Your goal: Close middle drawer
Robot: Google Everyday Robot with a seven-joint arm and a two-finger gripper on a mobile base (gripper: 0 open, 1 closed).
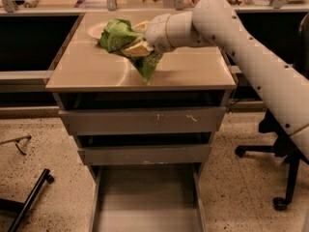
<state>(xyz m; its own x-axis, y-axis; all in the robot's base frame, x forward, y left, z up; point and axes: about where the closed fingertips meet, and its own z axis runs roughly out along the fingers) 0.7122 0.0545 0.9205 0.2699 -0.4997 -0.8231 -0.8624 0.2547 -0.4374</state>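
Observation:
The middle drawer (145, 154) is a plain grey low strip under the taller scratched drawer front (145, 121). A dark gap shows above it, so it stands pulled out a little. Below it the bottom drawer (145, 202) is pulled far out and shows its flat grey floor. My gripper (136, 46) is above the cabinet's tan top (188, 71), well above the middle drawer. It is shut on a crumpled green bag (118, 35) that hangs down to the top's surface.
A white bowl (95, 30) sits on the top, partly hidden behind the bag. A black office chair base (285, 178) stands on the floor at the right. A black bar (30, 199) and a small wire object (18, 143) lie on the floor at the left.

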